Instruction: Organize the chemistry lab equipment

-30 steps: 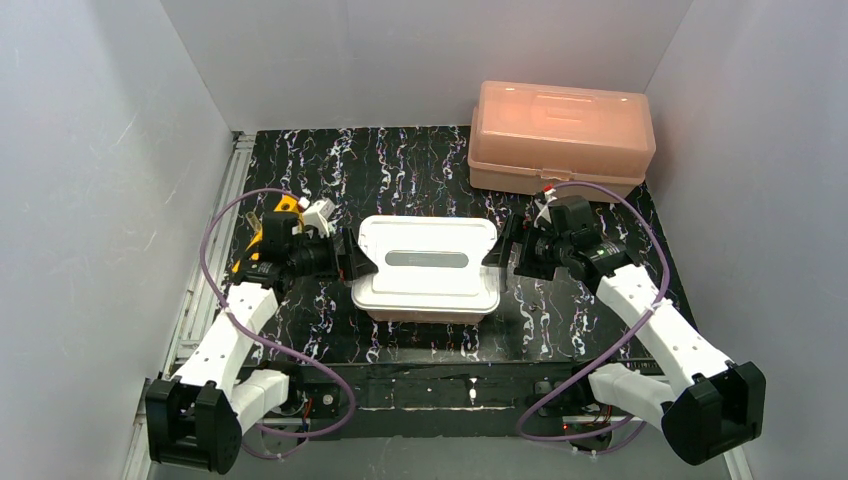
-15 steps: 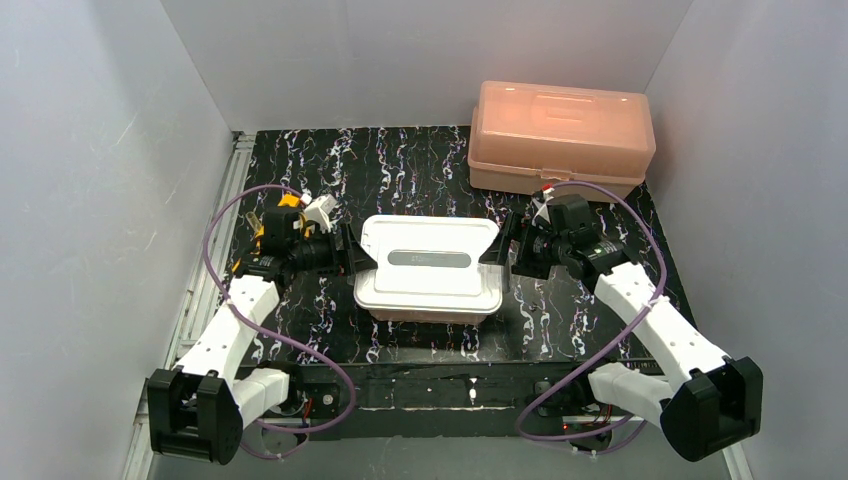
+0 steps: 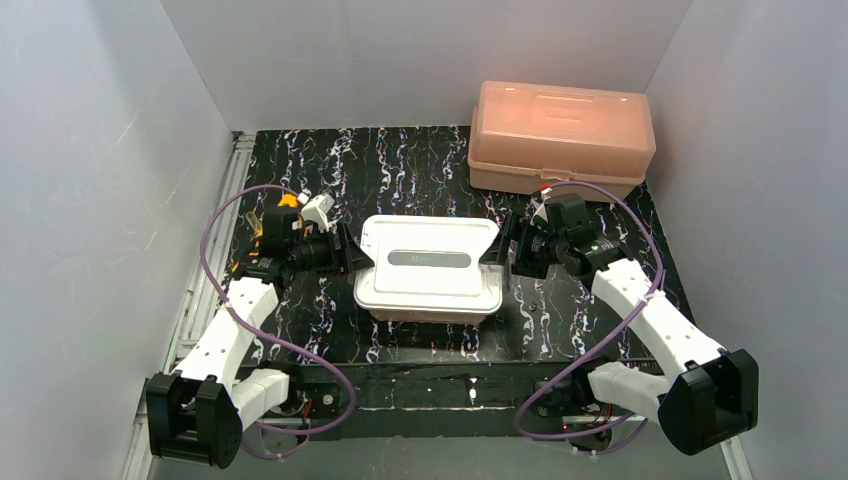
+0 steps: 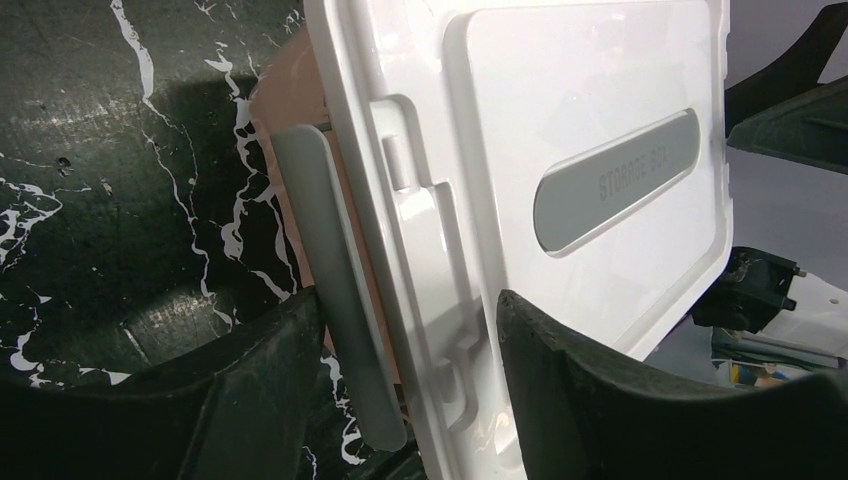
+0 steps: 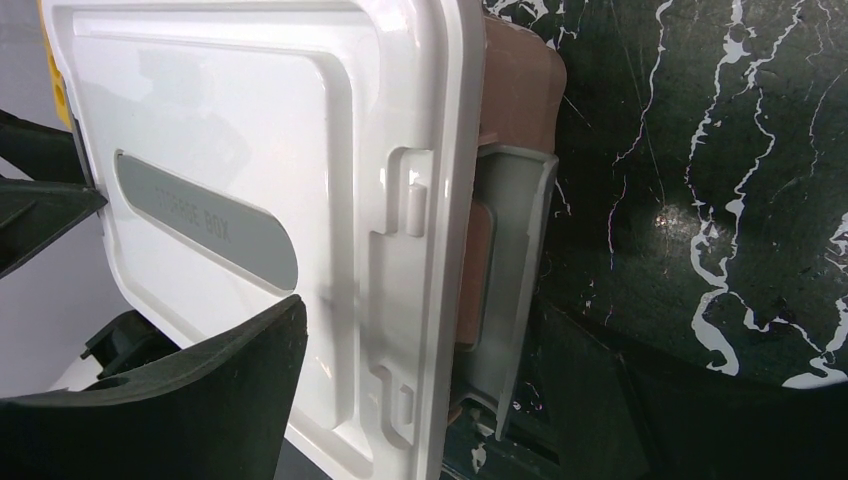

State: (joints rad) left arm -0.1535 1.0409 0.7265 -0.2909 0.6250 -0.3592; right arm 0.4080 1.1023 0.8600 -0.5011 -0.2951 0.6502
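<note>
A white lid (image 3: 428, 260) marked "storage box" lies on a pink tub (image 3: 425, 310) at mid table. My left gripper (image 3: 352, 258) is open, its jaws straddling the lid's left end (image 4: 400, 200) and the grey latch (image 4: 335, 300). My right gripper (image 3: 503, 252) is open the same way at the right end, around the lid (image 5: 300, 150) and its latch (image 5: 505, 290). A yellow rack (image 3: 287, 202) shows in bits behind my left wrist. Tubes, beaker, squeeze bottle, stick and pipettes are out of view.
A larger closed pink tub (image 3: 560, 135) stands at the back right. The black marbled tabletop (image 3: 400, 165) is walled by white panels on the left, back and right.
Both wrists have hardly moved. The lid and tub have shifted a few pixels to the right.
</note>
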